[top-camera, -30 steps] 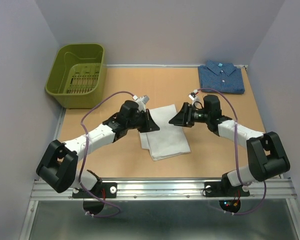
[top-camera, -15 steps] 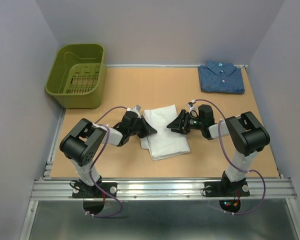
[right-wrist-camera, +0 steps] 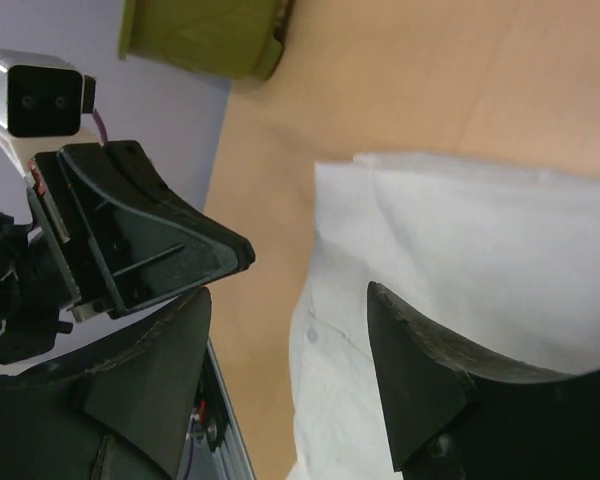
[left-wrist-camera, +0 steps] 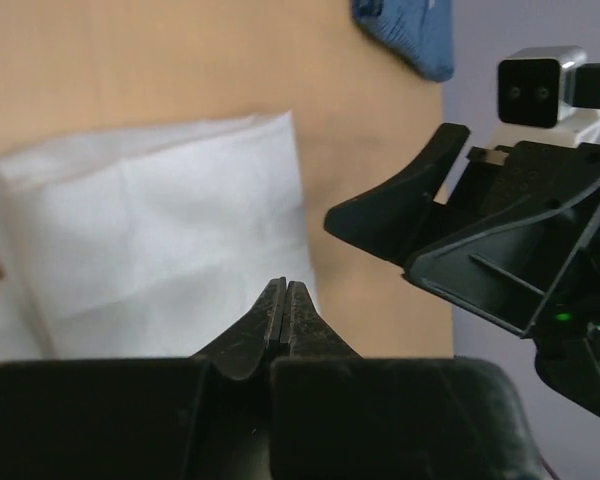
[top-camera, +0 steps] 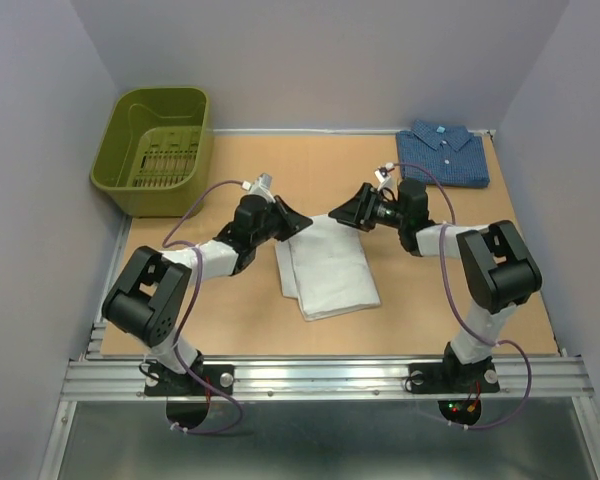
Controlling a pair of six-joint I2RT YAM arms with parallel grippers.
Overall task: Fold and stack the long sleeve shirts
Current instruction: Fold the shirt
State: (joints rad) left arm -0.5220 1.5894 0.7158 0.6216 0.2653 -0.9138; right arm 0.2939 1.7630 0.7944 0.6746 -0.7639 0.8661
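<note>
The white long sleeve shirt [top-camera: 325, 272] lies folded in a rectangle at mid-table. The blue patterned shirt [top-camera: 442, 155] lies folded at the back right corner. My left gripper [top-camera: 298, 222] is shut with nothing in it and hovers at the white shirt's far left corner; in the left wrist view its closed tips [left-wrist-camera: 285, 286] point over the white cloth [left-wrist-camera: 150, 235]. My right gripper [top-camera: 340, 214] is open just past the shirt's far right corner. In the right wrist view its jaws [right-wrist-camera: 288, 292] stand apart over the white shirt [right-wrist-camera: 460, 250], holding nothing.
A green plastic basket [top-camera: 130, 150] stands at the back left corner. The two grippers face each other a few centimetres apart; the left one [right-wrist-camera: 150, 240] shows in the right wrist view. Walls close in the table on three sides.
Both grippers have moved away from me, from the white shirt's middle to its far edge. The shirt lies where it was.
</note>
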